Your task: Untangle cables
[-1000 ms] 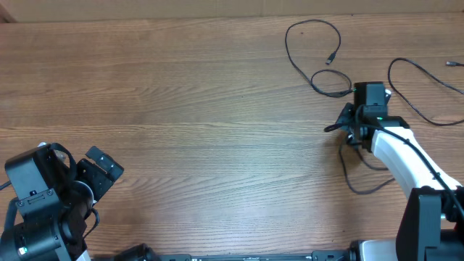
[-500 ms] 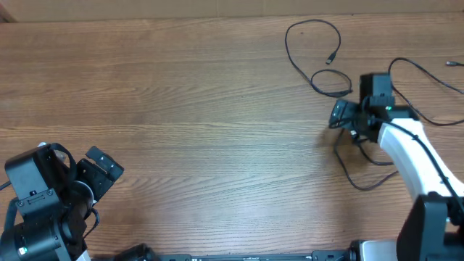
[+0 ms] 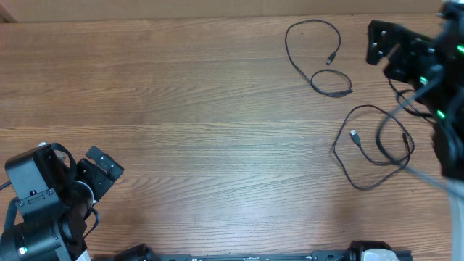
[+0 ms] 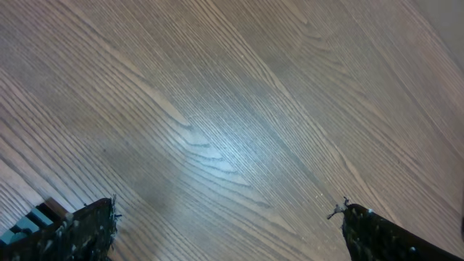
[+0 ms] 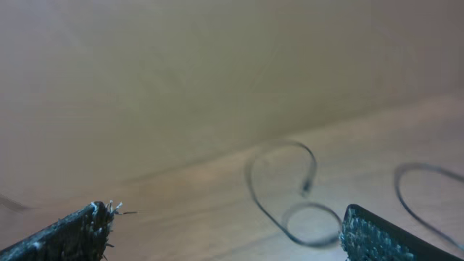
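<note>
Right fingers (image 5: 72, 232) hang wide open and empty over the far right corner of the bench (image 3: 181, 109) — below them, the looped cable (image 3: 287, 45) sits just to their left by the far edge, apart from the second cable (image 3: 336, 148), whose long axis runs front to back, nearer the robot's base. Left fingers (image 4: 391, 235), spread and empty too, sit well away at the near left — so the right arm (image 3: 424, 69) looks the closer for the next pick
</note>
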